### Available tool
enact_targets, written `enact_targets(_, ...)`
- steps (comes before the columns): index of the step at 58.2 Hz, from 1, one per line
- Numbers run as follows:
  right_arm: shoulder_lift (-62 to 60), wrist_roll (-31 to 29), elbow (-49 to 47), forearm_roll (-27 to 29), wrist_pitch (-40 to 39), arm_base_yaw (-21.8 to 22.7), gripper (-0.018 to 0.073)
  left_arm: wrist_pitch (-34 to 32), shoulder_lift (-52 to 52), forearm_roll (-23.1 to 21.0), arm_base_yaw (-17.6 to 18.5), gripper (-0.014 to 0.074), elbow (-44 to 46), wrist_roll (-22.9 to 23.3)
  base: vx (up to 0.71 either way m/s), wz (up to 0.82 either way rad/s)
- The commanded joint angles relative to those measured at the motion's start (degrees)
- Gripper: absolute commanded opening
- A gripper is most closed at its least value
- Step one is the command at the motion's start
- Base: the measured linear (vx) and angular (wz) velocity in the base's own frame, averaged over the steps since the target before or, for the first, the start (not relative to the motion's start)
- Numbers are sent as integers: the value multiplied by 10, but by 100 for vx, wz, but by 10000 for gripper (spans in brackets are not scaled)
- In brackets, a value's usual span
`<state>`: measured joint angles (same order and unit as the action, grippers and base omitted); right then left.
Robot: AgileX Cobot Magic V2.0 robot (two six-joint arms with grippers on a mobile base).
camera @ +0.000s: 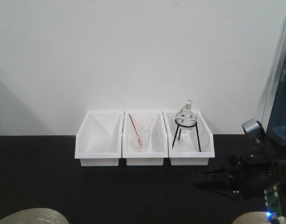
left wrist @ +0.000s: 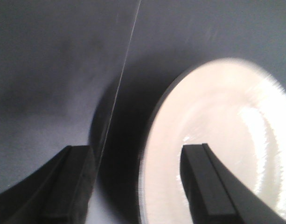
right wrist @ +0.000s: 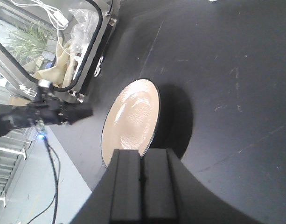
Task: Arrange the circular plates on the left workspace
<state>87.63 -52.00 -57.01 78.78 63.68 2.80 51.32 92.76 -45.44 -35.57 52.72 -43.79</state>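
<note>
1. I read the task as barely started: neither plate is held.
2. Front view: the left plate sits at the near-left corner of the benchtop and the right plate at the near-right corner. They are well apart, and the frame crops both.
3. The left gripper has its jaws spread and straddles a plate rim, one finger over the plate and the other over bare bench. The view is blurred, so I can't tell whether it touches. No pinch.
4. The right gripper has its fingers pressed together and is empty. A plate lies flat on the bench just beyond the tips; I can't tell which one.
5. Left to do, in my judgement: grasp the right plate, carry it across, and set both on the left side.
6. The white bins at the back aren't involved.
</note>
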Motion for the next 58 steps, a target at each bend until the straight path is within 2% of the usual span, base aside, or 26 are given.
enact_targets(1,-20,-10,-18,39,3,3,-4,17,10,-61,0,517,16,-42,0,0)
enact_targets(7,-20,-10,-18,29,0,3,-4,48,46,-118,0,517,16,-91,0,0)
enact_targets(12,-20,-10,-18,25,-6,3,-4,68,76,-145,1,517,16,-103,0,0)
enact_targets(24,-20,-10,-18,25,-30,3,-4,87,113,-161,1,516,16,-107,0,0)
enact_targets(32,-20,-10,-18,25,-36,3,-4,122,126,-188,1,488,16,-136,0,0)
enact_targets(48,-20,-10,-18,25,-38,3,-4,152,149,-199,15,298,16,-136,0,0)
enact_targets(58,-20,-10,-18,25,-38,3,-4,163,154,-199,26,79,16,-136,0,0)
